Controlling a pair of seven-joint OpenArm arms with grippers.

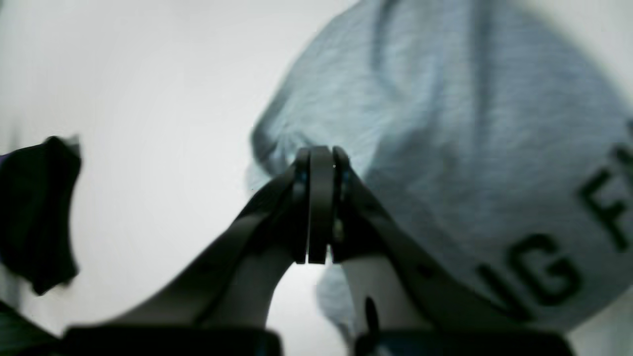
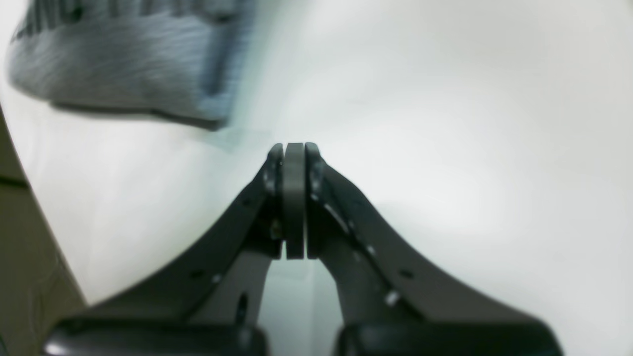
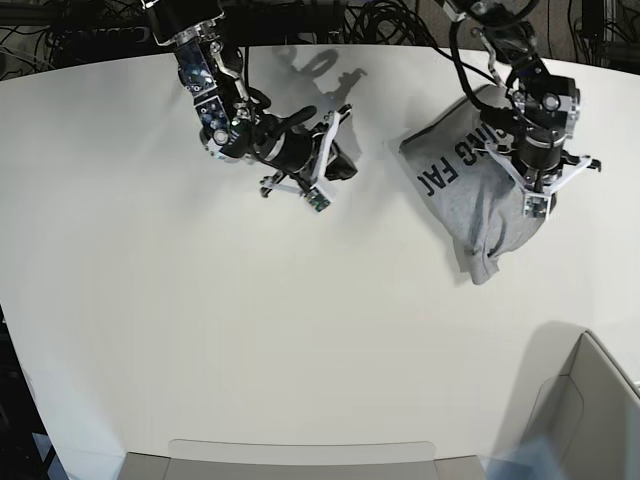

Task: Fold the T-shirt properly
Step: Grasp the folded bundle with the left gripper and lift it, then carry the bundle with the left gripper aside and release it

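Note:
The heather-grey T-shirt [image 3: 470,200] lies bunched on the white table [image 3: 200,330] at the right, black block lettering facing up. My left gripper [image 3: 508,155] hovers over its right part. In the left wrist view the left gripper [image 1: 320,205] is shut, pads pressed together with no cloth visible between them, and the T-shirt [image 1: 445,148] spreads behind and to the right. My right gripper [image 3: 342,165] is further left over bare table, apart from the shirt. In the right wrist view the right gripper [image 2: 294,202] is shut and empty, with the T-shirt [image 2: 123,64] at the upper left.
A cardboard box [image 3: 590,410] stands at the front right corner; brown floor past the table's far edge shows at the left of the right wrist view. Cables [image 3: 380,20] run behind the table's far edge. A pale panel [image 3: 300,455] lies along the front edge.

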